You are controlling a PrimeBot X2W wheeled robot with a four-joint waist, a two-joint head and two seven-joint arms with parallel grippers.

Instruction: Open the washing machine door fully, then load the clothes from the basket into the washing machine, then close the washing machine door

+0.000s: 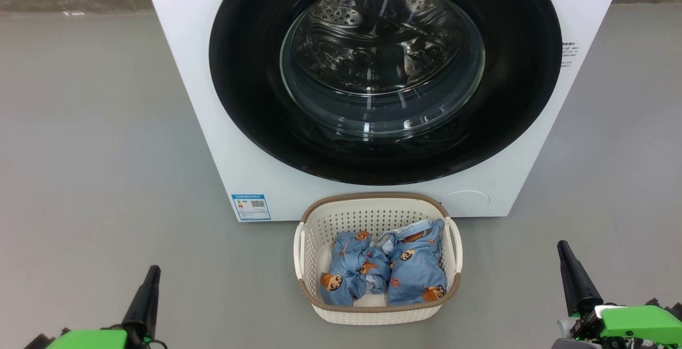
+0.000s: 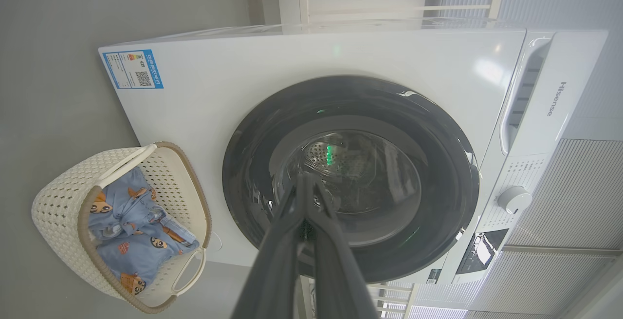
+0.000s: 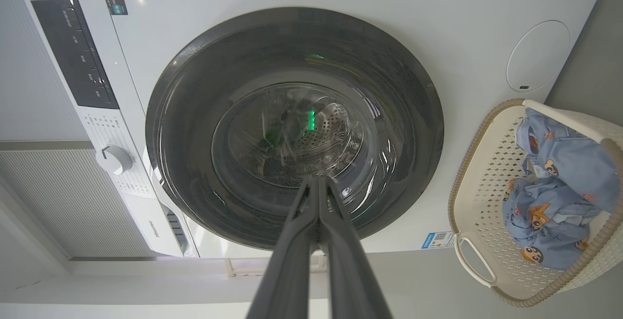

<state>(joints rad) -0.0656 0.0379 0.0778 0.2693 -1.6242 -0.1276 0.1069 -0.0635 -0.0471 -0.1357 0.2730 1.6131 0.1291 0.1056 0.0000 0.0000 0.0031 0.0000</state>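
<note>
Nothing is done yet: the door [image 1: 250,98] seems fully shut on the washer [image 1: 287,194], though glare hides its edge. The clothes [image 1: 383,272] lie in the basket [image 1: 373,314] on the floor [image 1: 106,178] before it. The left gripper [image 2: 304,182] and right gripper [image 3: 317,182] hang back, jaws together.

The washing machine [image 1: 256,173] and its door [image 1: 245,88] run off the head view's top edge. The print on the blue label [image 1: 251,207] is too small to read. The basket [image 1: 373,314] hides the undersides of the clothes [image 1: 415,269].
</note>
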